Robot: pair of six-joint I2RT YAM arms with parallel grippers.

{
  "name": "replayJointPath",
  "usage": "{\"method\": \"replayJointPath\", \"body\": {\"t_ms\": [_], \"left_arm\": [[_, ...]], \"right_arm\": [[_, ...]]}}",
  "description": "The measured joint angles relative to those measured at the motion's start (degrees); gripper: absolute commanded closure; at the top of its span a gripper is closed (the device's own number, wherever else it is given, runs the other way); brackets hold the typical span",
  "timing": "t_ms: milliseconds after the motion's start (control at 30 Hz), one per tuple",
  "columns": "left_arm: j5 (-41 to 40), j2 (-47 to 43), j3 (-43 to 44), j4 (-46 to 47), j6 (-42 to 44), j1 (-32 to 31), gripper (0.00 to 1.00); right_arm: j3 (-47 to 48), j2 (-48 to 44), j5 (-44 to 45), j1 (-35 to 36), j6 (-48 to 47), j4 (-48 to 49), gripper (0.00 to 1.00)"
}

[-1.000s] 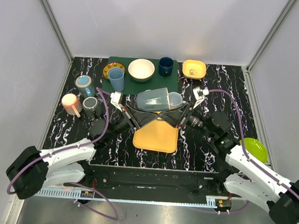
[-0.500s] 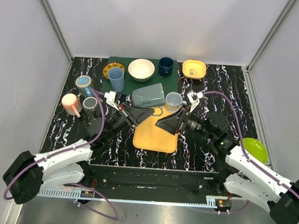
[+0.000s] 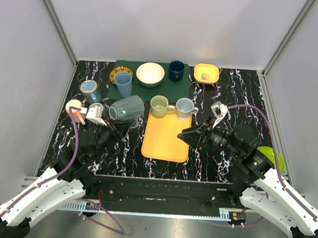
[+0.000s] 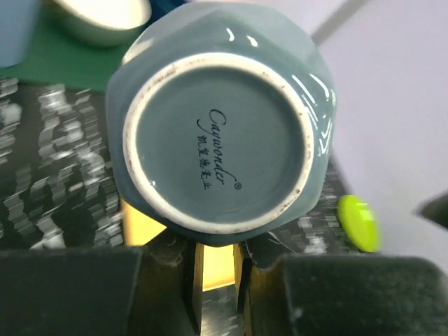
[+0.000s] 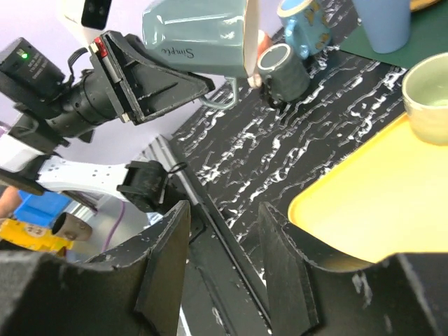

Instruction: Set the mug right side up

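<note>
**Left of centre: mug (image 3: 127,107) sideways in the air**

Left gripper (image 4: 215,252) is clamped on its handle, beside the yellow tray (image 3: 165,146). Long axis roughly level, base toward my wrist, mouth toward frame right. I'd roll slowly until the mouth faces up, then lower. Right gripper (image 5: 224,210) spread, empty.

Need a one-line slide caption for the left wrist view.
Grey-blue mug clamped sideways in the jaws of the left gripper, stamped base facing the camera.
</note>
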Motion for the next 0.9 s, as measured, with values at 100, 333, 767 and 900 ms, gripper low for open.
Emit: {"method": "replayJointPath", "body": {"t_ms": [100,333,767,900], "left_arm": [[-7.02,0.15,1.14,-12.20,1.49,0.09,1.00],[-13.81,18.93,6.60,-30.73,1.27,0.44,1.00],[-6.16,43.25,11.87,-28.48,8.31,16.39,1.00],[-3.32,48.06,13.62,-26.12,10.05,18.71,1.00]], "right_arm": [[0.00,0.04,1.60,0.02,-1.42,-2.78,0.50],[-0.02,1.57,4.44,0.00,-3.43,-7.67,0.50],[-0.04,1.05,5.86,0.00,-3.85,-9.51,0.50],[-0.04,1.05,6.05,0.00,-4.15,-9.66,0.50]]}}
